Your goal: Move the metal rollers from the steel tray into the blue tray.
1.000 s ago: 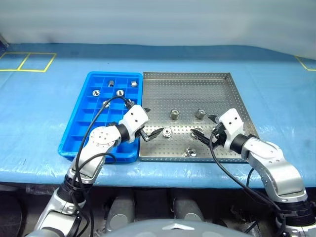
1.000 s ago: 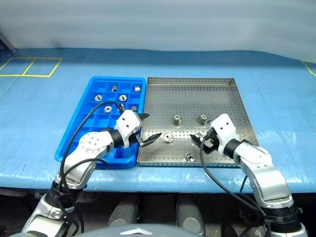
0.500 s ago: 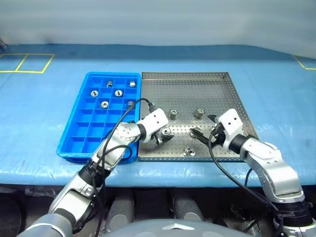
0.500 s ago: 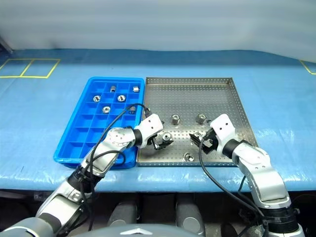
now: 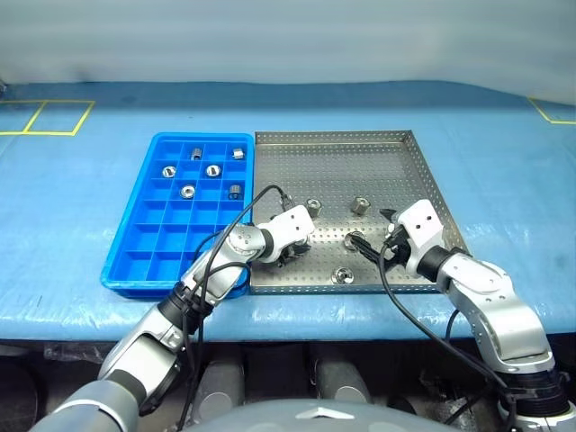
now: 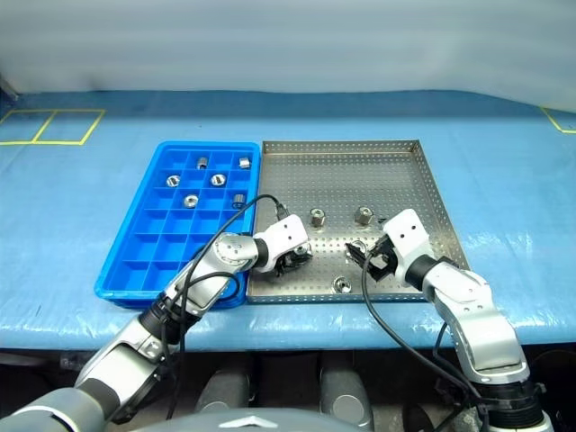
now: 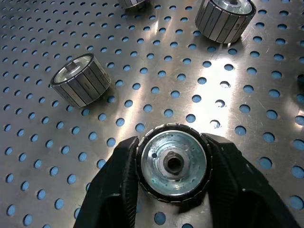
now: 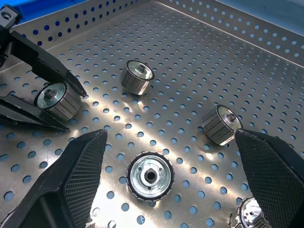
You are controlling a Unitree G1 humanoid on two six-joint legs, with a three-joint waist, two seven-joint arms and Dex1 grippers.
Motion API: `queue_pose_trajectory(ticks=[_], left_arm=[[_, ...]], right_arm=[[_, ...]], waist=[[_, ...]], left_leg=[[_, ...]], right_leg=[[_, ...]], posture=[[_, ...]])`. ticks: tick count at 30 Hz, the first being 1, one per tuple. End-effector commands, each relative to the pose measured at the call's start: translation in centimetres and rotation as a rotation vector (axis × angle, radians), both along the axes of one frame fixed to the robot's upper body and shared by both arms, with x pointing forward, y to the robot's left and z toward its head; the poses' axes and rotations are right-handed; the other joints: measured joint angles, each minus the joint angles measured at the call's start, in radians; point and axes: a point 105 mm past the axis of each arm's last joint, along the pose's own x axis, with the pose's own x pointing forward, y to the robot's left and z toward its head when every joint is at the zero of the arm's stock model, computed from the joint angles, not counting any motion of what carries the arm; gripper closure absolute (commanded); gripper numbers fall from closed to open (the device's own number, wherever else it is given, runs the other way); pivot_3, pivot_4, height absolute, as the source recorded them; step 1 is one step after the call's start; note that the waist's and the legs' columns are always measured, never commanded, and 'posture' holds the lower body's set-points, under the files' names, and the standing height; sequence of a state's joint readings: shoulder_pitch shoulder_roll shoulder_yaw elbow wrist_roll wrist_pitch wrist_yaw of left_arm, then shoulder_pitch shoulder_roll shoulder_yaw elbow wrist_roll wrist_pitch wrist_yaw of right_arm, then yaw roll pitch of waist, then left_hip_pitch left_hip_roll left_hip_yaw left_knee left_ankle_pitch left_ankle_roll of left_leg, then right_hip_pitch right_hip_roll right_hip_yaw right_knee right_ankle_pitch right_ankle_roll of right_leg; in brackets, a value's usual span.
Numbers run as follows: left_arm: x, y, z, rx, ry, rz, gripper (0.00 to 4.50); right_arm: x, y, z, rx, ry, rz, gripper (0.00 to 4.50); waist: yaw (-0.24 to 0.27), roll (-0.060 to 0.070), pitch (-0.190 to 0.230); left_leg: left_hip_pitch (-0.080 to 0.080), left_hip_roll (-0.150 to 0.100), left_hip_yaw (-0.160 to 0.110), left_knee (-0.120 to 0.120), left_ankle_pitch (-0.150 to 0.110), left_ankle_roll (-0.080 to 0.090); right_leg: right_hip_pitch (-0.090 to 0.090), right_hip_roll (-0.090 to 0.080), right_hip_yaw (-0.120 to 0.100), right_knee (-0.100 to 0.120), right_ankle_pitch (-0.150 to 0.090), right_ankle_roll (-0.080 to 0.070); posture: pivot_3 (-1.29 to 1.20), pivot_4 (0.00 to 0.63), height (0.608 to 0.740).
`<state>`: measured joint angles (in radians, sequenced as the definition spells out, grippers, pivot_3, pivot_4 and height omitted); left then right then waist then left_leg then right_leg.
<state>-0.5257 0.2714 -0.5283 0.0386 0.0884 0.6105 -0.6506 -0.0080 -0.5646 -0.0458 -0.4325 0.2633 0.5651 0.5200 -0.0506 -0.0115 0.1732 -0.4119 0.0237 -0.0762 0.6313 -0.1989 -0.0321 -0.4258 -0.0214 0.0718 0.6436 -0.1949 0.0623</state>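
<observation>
Metal rollers are split between the trays: six sit in compartments of the blue tray [image 5: 135, 243], at its far end, and the rest lie on the perforated floor of the steel tray [image 5: 337, 162] beside it on the blue worktop [image 5: 72, 189]. The left end effector [image 7: 172, 190] has its two black fingers pressed against either side of one roller [image 7: 173, 161] resting on the steel floor. The right end effector [image 8: 156, 190] stands spread wide, gripping nothing, with a roller [image 8: 151, 175] lying between its fingers. From the head views, the clamped roller is mostly hidden behind the left wrist.
</observation>
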Motion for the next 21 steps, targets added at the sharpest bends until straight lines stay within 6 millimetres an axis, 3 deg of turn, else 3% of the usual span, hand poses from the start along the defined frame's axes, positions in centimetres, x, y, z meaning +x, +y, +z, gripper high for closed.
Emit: queue_pose_trajectory(ticks=[1,7,11,14,18,21], left_arm=[[0.3,-0.2,2.1,-0.087,-0.041,0.026,2.22],[0.7,1.0,4.8,-0.200,-0.084,0.107,2.22],[0.9,3.2,8.4,-0.400,-0.105,0.233,2.22],[0.5,3.7,8.0,-0.366,-0.095,0.234,2.22],[0.1,2.4,6.5,-0.305,-0.075,0.157,2.22],[0.0,1.1,5.3,-0.268,-0.053,0.109,1.62]], right_arm=[[0.0,0.9,0.8,0.008,-0.040,0.040,0.00],[0.3,2.1,0.6,0.025,-0.026,0.093,0.00],[0.5,3.5,0.3,0.035,-0.013,0.154,0.00],[0.9,3.7,0.3,0.032,-0.015,0.165,0.00],[1.4,3.9,0.6,0.028,-0.028,0.174,0.00],[1.5,3.7,0.8,0.025,-0.043,0.163,0.00]], waist=[[-0.001,0.000,0.000],[0.001,0.000,0.000],[0.005,0.000,0.000],[0.012,0.000,0.000],[0.027,0.000,0.000],[0.037,0.000,0.000]], left_leg=[[0.000,0.000,0.000,0.000,0.000,0.000],[0.000,0.000,0.000,0.000,0.000,0.000],[0.000,0.000,0.000,0.000,0.000,0.000],[0.000,0.000,0.000,0.000,0.000,0.000],[0.001,0.000,-0.001,0.001,0.000,0.000],[0.000,-0.001,-0.001,0.001,0.000,0.000]], right_leg=[[0.000,0.000,0.000,0.000,0.000,0.000],[0.000,0.000,0.000,0.000,0.000,0.000],[0.000,0.000,0.000,0.000,0.001,0.001],[0.000,0.000,0.000,0.000,0.001,0.001],[0.001,0.000,0.000,0.000,0.001,0.001],[0.002,0.000,0.000,-0.001,0.001,0.001]], posture=[[-0.01,0.150,0.740],[0.02,0.150,0.740],[0.06,0.150,0.740],[0.09,0.150,0.740],[0.09,0.150,0.740],[0.08,0.150,0.740]])
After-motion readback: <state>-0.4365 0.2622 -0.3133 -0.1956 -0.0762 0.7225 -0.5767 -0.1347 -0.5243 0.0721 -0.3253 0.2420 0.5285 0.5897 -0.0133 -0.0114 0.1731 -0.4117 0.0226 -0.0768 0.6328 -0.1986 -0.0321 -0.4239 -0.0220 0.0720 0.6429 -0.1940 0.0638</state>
